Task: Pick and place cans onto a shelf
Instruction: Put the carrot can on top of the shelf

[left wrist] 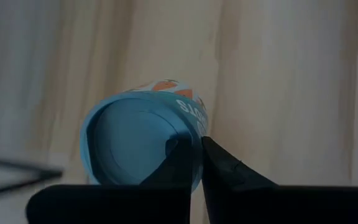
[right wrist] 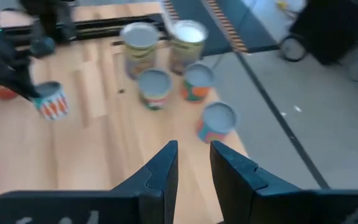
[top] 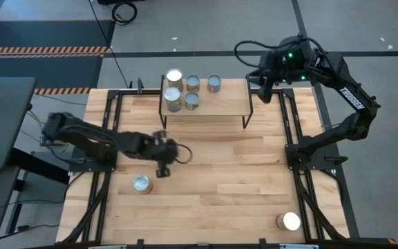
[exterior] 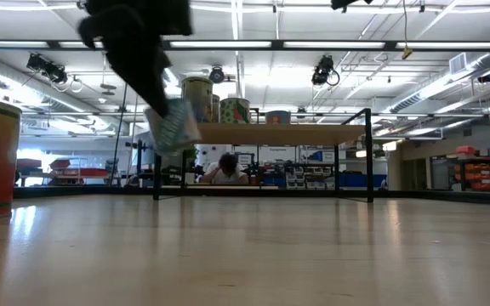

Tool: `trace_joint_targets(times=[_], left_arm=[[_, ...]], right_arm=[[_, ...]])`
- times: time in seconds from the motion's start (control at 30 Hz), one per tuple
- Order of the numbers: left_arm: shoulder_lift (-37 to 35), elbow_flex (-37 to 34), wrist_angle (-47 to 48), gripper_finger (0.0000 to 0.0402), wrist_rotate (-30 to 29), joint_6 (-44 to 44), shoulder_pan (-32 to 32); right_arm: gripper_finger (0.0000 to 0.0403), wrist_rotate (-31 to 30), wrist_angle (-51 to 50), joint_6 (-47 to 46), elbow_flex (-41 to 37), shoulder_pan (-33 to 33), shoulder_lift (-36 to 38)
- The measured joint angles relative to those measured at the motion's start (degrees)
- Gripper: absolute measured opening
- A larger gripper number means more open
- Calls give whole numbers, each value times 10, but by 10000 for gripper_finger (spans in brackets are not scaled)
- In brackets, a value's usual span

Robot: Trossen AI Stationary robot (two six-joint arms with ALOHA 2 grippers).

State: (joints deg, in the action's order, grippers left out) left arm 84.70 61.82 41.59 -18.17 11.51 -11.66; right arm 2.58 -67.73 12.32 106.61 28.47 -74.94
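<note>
1. Blue-rimmed can [left wrist: 143, 140] with orange-and-white label is pinched by its rim in the left gripper [top: 163, 146], tilted and clear of the worktop [top: 213, 176]; the low view shows it hanging off the surface in front of the shelf [top: 220, 105]
2. Left jaws pressed tight on that can's rim, over the worktop's left-middle area
3. Shelf sits at the far edge of the worktop with five cans [top: 192, 100] clustered on its left half, two taller ones at the left end
4. One can [top: 141, 183] stands on the worktop just near-side of the left gripper, silver top up
5. Another can [top: 289, 221] stands alone at the near-right corner of the worktop, well apart from the rest
6. Right gripper [right wrist: 193, 158] hangs beyond the shelf's right end, jaws slightly parted, holding nothing
</note>
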Motion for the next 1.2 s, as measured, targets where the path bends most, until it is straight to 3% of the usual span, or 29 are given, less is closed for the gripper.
trace_joint_targets(times=[0.17, 0.3, 0.5, 0.63, 0.9, 1.2], left_arm=[[124, 95, -15, 19, 3, -55, -1], [207, 173, -14, 19, 14, -135, -8], [280, 233, 4, 21, 14, -201, -25], [294, 238, 5, 34, 22, -206, -37], [297, 238, -26, 82, 64, -209, -47], [279, 237, 11, 199, 79, -195, -49]], right_arm=[[100, 39, -59, 29, 0, -19, 0], [96, 40, -95, 30, -10, -80, 1], [89, -41, -93, -68, -74, -184, 28], [92, -79, -83, -168, -132, -246, 44], [101, -84, -27, -289, -267, -351, 47], [120, -84, 147, -249, -380, -434, 28]])
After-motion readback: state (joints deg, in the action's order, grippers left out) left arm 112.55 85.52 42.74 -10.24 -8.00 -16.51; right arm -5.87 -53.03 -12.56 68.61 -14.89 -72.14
